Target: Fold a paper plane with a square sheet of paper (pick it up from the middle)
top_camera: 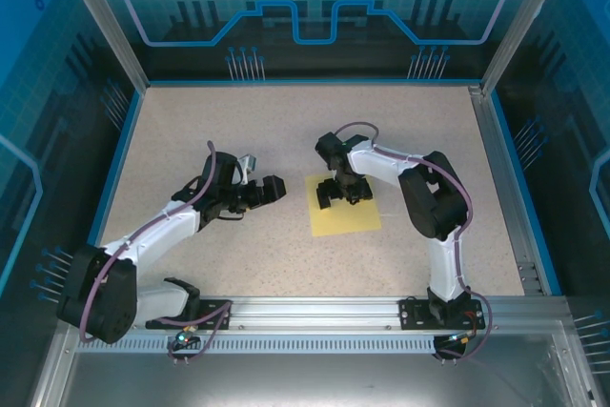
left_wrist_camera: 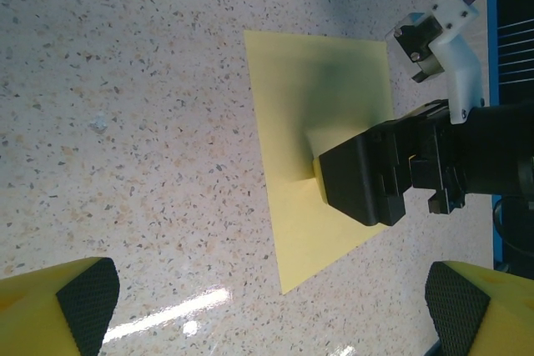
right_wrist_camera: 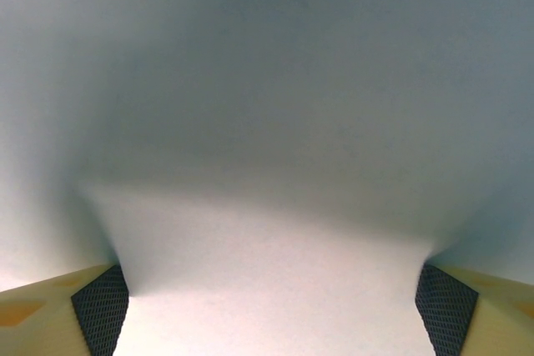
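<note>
Pressing my right gripper [top_camera: 341, 193] onto the middle of the paper [top_camera: 349, 220], I had its jaws spread wide, the sheet flat between the pads [right_wrist_camera: 102, 306]. The paper lay near the table's [top_camera: 219, 131] centre. My left gripper [top_camera: 274, 188] hung beside its left edge, fingers apart.

The square sheet of paper [top_camera: 345, 220] is seen as a thin, pale yellow sheet, unfolded and uncreased. It is laid on the speckled table [top_camera: 191, 131], slightly right of the centre, with its edges turned a little askew to the table's edges. All of it lies flat, while its middle is shaded by the gripper.
</note>
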`<state>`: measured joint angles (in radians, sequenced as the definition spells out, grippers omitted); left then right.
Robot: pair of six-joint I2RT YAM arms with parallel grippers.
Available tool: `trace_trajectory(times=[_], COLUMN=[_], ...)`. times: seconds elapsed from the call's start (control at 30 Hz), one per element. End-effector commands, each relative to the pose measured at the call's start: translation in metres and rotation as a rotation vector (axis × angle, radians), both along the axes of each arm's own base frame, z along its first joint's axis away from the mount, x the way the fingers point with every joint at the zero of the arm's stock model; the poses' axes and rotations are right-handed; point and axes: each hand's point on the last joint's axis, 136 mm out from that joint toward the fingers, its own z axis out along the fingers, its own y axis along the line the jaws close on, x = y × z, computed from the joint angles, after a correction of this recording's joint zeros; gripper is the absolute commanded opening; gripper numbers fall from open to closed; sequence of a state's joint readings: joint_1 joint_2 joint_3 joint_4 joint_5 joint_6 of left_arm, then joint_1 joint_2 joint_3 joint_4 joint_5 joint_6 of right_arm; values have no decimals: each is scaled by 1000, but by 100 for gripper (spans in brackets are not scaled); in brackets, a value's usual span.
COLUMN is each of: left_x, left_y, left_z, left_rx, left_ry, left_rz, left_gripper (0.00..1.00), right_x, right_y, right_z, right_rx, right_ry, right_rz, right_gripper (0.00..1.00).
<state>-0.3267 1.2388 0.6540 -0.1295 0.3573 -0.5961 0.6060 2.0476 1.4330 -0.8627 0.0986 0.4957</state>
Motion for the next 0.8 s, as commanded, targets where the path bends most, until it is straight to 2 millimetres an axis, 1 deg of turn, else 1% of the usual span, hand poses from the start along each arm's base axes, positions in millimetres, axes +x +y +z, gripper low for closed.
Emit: trace_trajectory(times=[0.0,0.07,0.23,0.3,0.33,0.4,0.57,0.6,0.67,0.77], left_x=[2,2,1,0,0,-1,0,0,1,0], left_y=[-7,-7,-6,-6,-6,-6,-6,-6,-6,-7], left_z=[6,6,4,4,3,3,4,4,5,4], left_rx=[-4,-5,1,2,3,5,7,7,8,10], left_ry=[-7,-7,-3,-3,-1,-1,-3,-5,-8,-5], left_rz=[-35,-37,-38,-39,-39,-41,-42,-45,-45,-49], left_gripper=[99,99,98,99,99,99,98,98,98,98], right_x=[-23,-21,-18,-17,-16,-15,-14,-13,-10,-1], right_y=[-12,-12,-9,-8,-8,-7,-6,-5,-1,5], right_z=[-39,-37,-31,-29,-28,-27,-25,-22,-12,10], right_rx=[-44,-48,-56,-52,-54,-53,-50,-46,-23,14], right_ry=[121,112,99,92,90,86,82,81,61,10], right_rz=[-9,-6,2,4,4,6,6,7,7,12], right_gripper=[91,91,85,84,84,81,78,79,84,91])
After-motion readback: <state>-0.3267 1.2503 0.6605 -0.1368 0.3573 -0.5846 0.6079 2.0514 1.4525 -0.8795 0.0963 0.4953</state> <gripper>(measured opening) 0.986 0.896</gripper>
